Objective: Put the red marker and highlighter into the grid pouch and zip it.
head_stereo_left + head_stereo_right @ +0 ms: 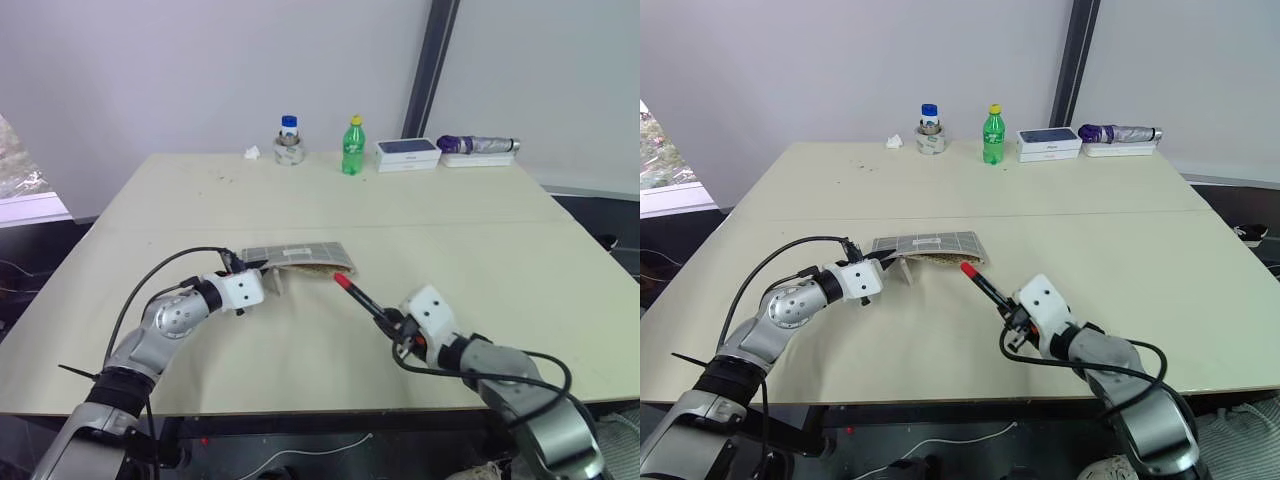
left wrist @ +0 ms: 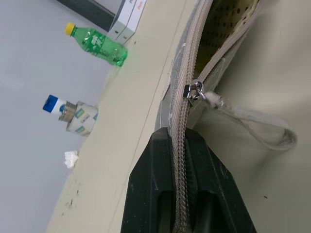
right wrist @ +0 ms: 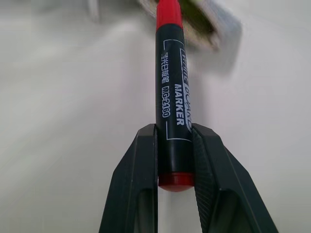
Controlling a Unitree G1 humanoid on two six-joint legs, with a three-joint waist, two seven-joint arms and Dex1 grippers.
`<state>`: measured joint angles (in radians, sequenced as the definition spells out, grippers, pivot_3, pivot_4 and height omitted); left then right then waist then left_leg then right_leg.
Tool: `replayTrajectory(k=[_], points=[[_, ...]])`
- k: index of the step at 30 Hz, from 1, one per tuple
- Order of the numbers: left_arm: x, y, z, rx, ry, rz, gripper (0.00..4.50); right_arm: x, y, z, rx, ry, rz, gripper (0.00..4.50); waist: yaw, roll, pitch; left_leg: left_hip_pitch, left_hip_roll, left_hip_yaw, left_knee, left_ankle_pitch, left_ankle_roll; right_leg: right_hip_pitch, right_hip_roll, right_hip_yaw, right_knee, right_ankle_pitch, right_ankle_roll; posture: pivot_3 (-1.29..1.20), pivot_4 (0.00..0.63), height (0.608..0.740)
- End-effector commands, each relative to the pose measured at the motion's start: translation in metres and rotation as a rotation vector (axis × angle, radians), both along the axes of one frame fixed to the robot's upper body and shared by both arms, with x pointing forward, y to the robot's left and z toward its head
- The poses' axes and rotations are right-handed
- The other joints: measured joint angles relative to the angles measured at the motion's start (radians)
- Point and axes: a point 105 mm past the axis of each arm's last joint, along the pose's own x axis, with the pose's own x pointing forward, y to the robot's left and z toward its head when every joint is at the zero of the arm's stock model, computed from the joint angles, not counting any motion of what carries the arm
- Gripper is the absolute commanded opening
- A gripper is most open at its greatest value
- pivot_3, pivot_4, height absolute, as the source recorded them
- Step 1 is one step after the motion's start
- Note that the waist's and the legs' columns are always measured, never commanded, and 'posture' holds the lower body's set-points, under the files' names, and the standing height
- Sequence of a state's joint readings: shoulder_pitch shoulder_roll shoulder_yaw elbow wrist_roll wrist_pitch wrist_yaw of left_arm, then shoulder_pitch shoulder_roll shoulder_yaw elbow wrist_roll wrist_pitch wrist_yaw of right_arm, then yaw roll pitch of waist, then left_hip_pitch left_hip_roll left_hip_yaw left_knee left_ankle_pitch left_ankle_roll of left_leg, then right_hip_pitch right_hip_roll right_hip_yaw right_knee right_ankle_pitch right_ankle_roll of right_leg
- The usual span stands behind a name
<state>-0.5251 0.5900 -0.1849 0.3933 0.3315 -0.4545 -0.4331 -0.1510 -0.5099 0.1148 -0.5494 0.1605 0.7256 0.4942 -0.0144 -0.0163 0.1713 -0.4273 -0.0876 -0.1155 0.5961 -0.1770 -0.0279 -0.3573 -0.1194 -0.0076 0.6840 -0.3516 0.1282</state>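
The red marker [image 3: 173,92] has a black barrel with white lettering, a red cap and a red end. The grid pouch [image 1: 300,256] is grey with white grid lines, a beige zipper and a dotted yellowish lining. At the far edge of the cream table [image 1: 330,215] stands a green bottle [image 1: 352,147] with a yellow cap.

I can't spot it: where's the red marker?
The red marker is clamped in the right gripper, just off the grid pouch's open mouth, which the left gripper holds.
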Motion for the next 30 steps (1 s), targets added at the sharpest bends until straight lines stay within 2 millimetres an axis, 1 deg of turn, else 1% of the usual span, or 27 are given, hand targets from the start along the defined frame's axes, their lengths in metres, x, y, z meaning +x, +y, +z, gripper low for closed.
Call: replayTrajectory(k=[1,6,7,9,13,16,18,20,22,25,26,28,30], points=[[-0.001,-0.007,0.015,-0.005,-0.051,-0.035,0.00,0.007,0.006,0.002,-0.043,-0.050,0.024,0.40,0.000,0.000,0.000,0.000,0.000,0.000,0.000,0.000,0.000,0.000,0.000,0.000,0.000,0.000,0.000,0.00,0.150,0.740],[-0.007,-0.014,0.016,0.012,-0.064,-0.067,0.00,0.021,0.008,-0.006,-0.093,-0.058,0.014,0.40,-0.002,0.000,0.000,0.000,0.000,0.000,0.000,0.000,0.000,0.000,0.000,0.000,0.000,0.000,0.000,0.00,0.150,0.740],[-0.009,-0.016,0.015,0.017,-0.064,-0.076,0.00,0.025,0.010,-0.003,-0.077,-0.064,0.013,0.40,-0.002,0.000,0.000,0.000,0.000,0.000,0.000,0.000,0.000,0.000,0.000,0.000,0.000,0.000,0.000,0.00,0.150,0.740],[-0.011,-0.018,0.014,0.025,-0.064,-0.087,0.00,0.030,0.014,0.002,-0.102,-0.100,0.028,0.40,-0.003,0.000,0.000,0.000,0.000,0.000,0.000,0.000,0.000,0.000,0.000,0.000,0.000,0.000,0.000,0.00,0.150,0.740],[-0.017,-0.028,0.014,0.044,-0.066,-0.139,0.00,0.036,0.023,0.004,-0.125,-0.119,0.057,0.40,-0.002,0.000,0.000,0.000,0.000,0.000,0.000,0.000,0.000,0.000,0.000,0.000,0.000,0.000,0.000,0.00,0.150,0.740],[-0.025,-0.042,0.012,0.066,-0.060,-0.219,0.00,0.045,0.037,0.015,-0.252,-0.230,0.136,0.40,-0.004,0.000,0.000,0.000,0.000,0.000,0.000,0.000,0.000,0.000,0.000,0.000,0.000,0.000,0.000,0.00,0.150,0.740],[-0.029,-0.048,0.013,0.060,-0.052,-0.251,0.00,0.046,0.046,0.017,-0.383,-0.316,0.231,0.40,-0.004,0.000,0.000,0.000,0.000,0.000,0.000,0.000,0.000,-0.001,0.000,0.000,0.001,0.000,0.000,0.00,0.150,0.740],[-0.031,-0.054,0.014,0.055,-0.056,-0.286,0.00,0.051,0.047,0.013,-0.500,-0.385,0.282,0.40,-0.002,0.000,0.000,0.000,0.000,0.000,0.000,0.000,0.000,-0.001,0.000,0.000,0.000,0.000,0.000,0.00,0.150,0.740],[-0.034,-0.055,0.012,0.067,-0.051,-0.312,0.00,0.053,0.046,0.009,-0.532,-0.400,0.293,0.40,-0.003,0.000,0.000,0.000,0.000,0.000,0.000,0.000,0.000,-0.001,0.000,0.000,0.000,0.000,0.000,0.00,0.150,0.740],[-0.037,-0.055,0.008,0.057,-0.019,-0.330,0.00,0.053,0.047,0.009,-0.567,-0.441,0.331,0.40,-0.004,0.000,0.000,0.000,0.000,0.001,0.000,0.000,0.000,-0.001,0.000,0.000,0.000,0.000,0.000,0.00,0.150,0.740],[-0.038,-0.055,0.007,0.050,-0.011,-0.334,0.00,0.052,0.049,0.009,-0.567,-0.456,0.347,0.40,-0.004,0.000,0.000,0.000,0.000,0.001,0.000,0.000,0.000,-0.001,0.000,0.000,0.000,0.000,0.000,0.00,0.150,0.740],[-0.038,-0.055,0.008,0.040,-0.004,-0.335,0.00,0.047,0.050,0.006,-0.526,-0.432,0.380,0.40,-0.005,0.000,0.000,0.000,0.000,0.001,0.000,0.000,0.000,-0.001,0.000,0.000,0.000,0.000,0.000,0.00,0.150,0.740],[-0.035,-0.053,0.008,0.038,-0.006,-0.316,0.00,0.045,0.045,-0.001,-0.509,-0.390,0.394,1.44,-0.003,0.000,0.000,0.000,0.000,0.001,0.000,0.000,0.000,-0.001,0.000,0.000,0.000,0.000,0.000,0.00,0.150,0.740]])
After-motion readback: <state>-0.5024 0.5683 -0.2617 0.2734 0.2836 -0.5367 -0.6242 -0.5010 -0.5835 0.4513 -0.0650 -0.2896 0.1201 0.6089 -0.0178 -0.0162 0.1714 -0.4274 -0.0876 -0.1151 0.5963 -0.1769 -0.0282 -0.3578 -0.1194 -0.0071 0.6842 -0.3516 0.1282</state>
